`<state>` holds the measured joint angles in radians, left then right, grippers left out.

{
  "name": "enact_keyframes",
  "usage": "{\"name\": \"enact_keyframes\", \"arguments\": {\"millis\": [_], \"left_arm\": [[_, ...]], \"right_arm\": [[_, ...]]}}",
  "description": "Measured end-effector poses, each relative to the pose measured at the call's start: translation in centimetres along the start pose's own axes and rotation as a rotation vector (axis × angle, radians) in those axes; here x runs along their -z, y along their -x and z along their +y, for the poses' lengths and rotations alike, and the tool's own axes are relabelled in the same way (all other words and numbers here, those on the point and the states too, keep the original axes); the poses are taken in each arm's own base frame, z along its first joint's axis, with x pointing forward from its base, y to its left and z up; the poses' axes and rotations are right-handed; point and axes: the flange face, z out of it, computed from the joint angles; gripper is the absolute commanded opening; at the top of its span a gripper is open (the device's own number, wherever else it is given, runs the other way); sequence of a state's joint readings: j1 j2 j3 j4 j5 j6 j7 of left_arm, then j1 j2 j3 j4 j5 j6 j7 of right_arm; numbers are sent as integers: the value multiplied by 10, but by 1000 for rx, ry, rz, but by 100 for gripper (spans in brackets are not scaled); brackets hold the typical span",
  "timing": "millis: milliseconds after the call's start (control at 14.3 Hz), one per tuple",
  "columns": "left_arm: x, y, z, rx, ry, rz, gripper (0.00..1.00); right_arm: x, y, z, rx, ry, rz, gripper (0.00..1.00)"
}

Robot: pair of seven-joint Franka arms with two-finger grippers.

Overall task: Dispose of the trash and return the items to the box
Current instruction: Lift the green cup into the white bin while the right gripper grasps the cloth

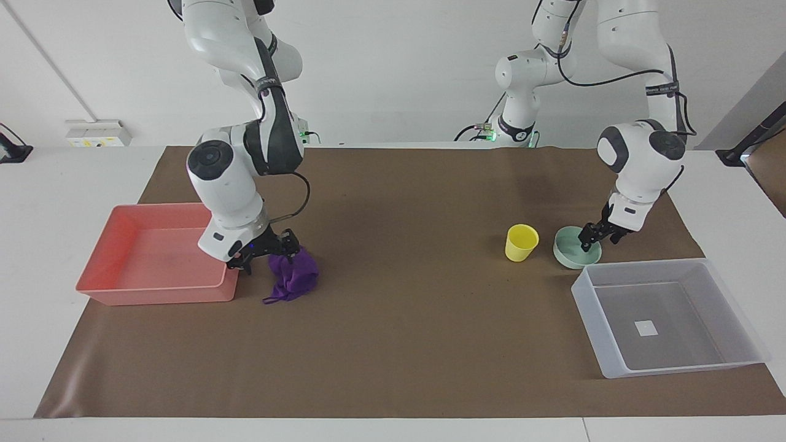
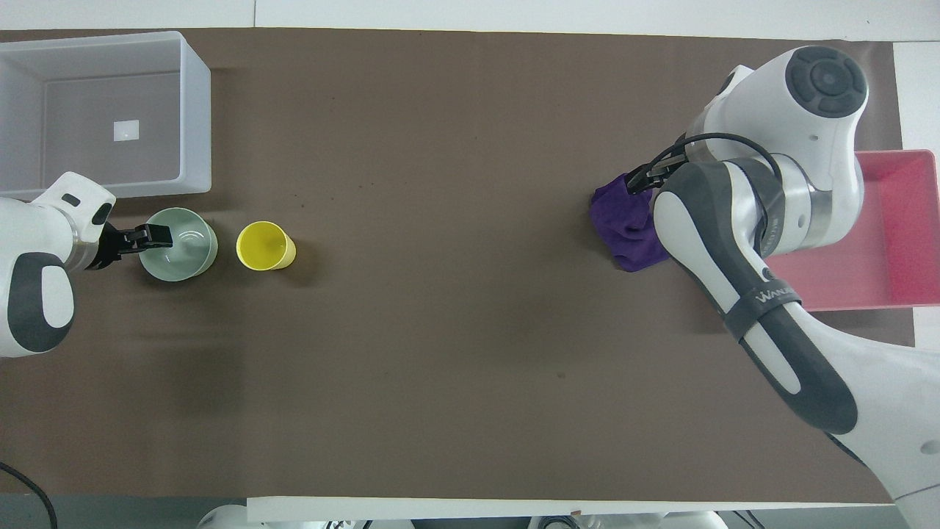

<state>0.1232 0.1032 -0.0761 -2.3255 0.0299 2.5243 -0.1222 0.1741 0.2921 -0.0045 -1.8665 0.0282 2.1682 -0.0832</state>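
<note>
The purple cloth [image 1: 298, 276] [image 2: 628, 235] lies crumpled on the brown mat beside the pink tray. My right gripper [image 1: 265, 250] [image 2: 637, 182] is open and still well above the cloth, holding nothing. The mint-green bowl [image 1: 574, 255] [image 2: 187, 250] and the yellow cup [image 1: 521, 242] [image 2: 264, 246] stand side by side, a little nearer to the robots than the translucent box [image 1: 675, 366] [image 2: 194, 110]. My left gripper [image 1: 594, 240] [image 2: 150, 239] is open, down at the bowl's rim on the side away from the cup.
The pink tray [image 1: 153, 288] [image 2: 896, 220] stands at the right arm's end of the table, partly covered by the right arm in the overhead view. The box has only a white sticker [image 1: 646, 328] on its floor. A brown mat [image 1: 399, 344] covers the table.
</note>
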Motion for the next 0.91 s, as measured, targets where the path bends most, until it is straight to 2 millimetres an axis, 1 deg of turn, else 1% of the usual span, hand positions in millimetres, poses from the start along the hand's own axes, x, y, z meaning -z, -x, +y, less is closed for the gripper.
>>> {"name": "enact_keyframes", "arguments": {"millis": [70,140,210,280,350,420,490,560,630,700,770,840,910], "left_arm": [[-4,0,1,2,1,-2,0],[-3,-1,2,4,3,2,0],[-2,-2,3,4,3,5,0],[-2,-2,2,4,3,6,0],[-1,-2,3,5,4,7,0],[2,-2,3,5,5,11,0],[4,-3,3,5,4,14,0],[9,-4,3,6,3,3,0],[19,-8,4,5,-2,-25,0],[40,-15,6,5,-7,-63,0],[71,-25,10,4,-9,-94,0],[109,-37,14,6,-6,-110,0],[149,-51,20,13,12,-107,0]], "right_arm": [[-16,2,-12,-6,0,-1,100],[-27,4,-21,-6,0,-4,99],[-32,5,-26,-2,0,-5,98],[-35,6,-28,0,1,-5,91],[-38,7,-27,2,1,4,71],[-42,8,-25,5,2,14,47],[-48,11,-25,5,3,11,27],[-52,13,-24,4,3,1,16],[-54,14,-24,4,2,-4,6],[-54,14,-24,3,2,-5,0],[-54,14,-24,3,2,-7,0],[-51,14,-24,2,2,-9,0],[-43,14,-23,1,2,-10,0]]}}
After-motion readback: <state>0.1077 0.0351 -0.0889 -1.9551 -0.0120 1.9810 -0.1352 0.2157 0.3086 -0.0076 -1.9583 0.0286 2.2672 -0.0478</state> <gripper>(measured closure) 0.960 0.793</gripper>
